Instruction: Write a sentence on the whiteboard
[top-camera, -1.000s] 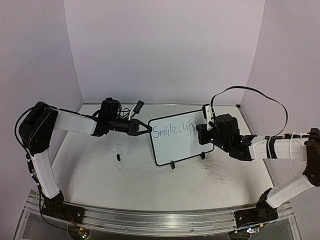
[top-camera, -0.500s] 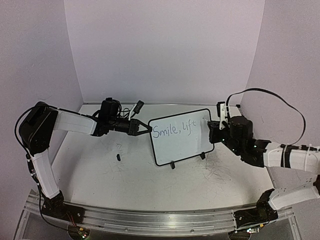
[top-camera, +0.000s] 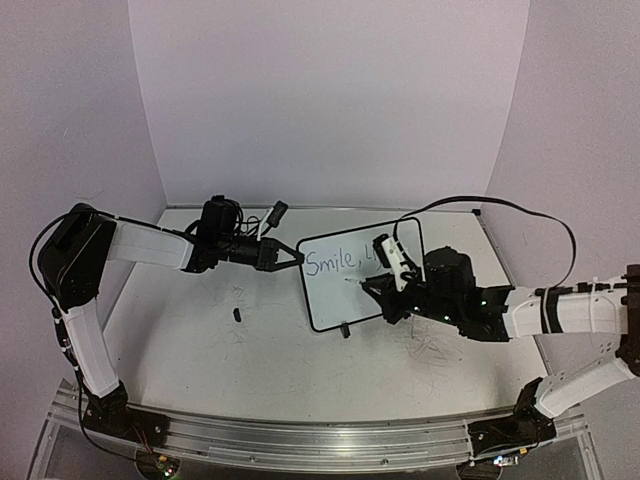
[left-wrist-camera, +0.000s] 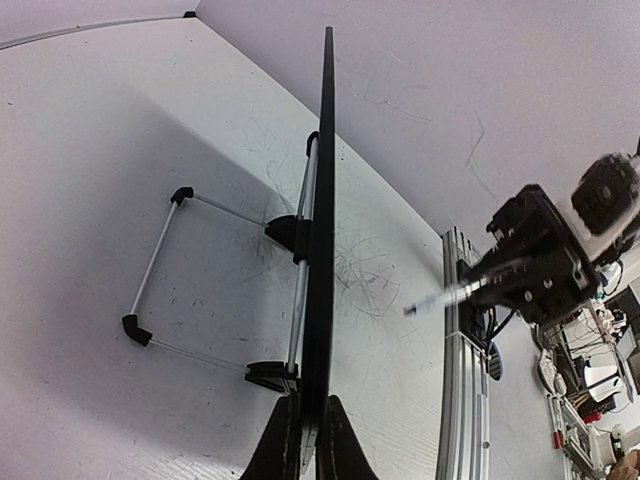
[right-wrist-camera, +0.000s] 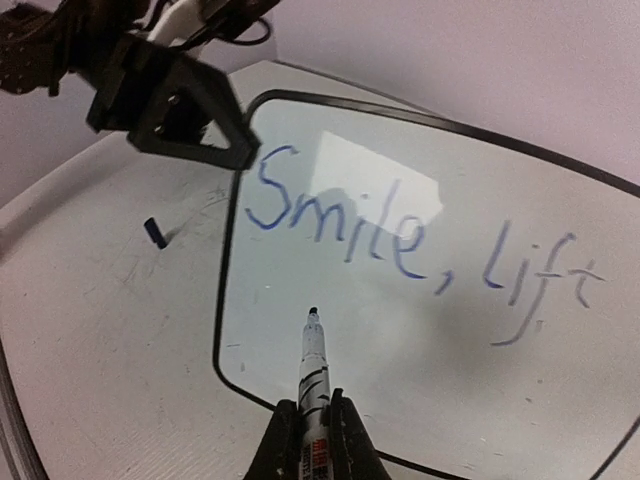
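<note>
The whiteboard (right-wrist-camera: 450, 390) has hand-written words (right-wrist-camera: 405, 242) on it: "Smile, lift". They sit up past the tip of the marker (right-wrist-camera: 313, 365) that the right gripper (right-wrist-camera: 314, 432) holds. The "S" is just beside the left gripper (right-wrist-camera: 238, 152). Red print on the marker, by the fingers, is too small to read.

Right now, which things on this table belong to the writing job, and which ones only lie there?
Belong to the job:
- whiteboard, clamped at its edge by the left gripper
- words "Smile, lift" written on it
- marker, held in the right gripper

Just lying about:
- small dark piece on the tabletop, left of the board
- grey scuff scribbles
</note>
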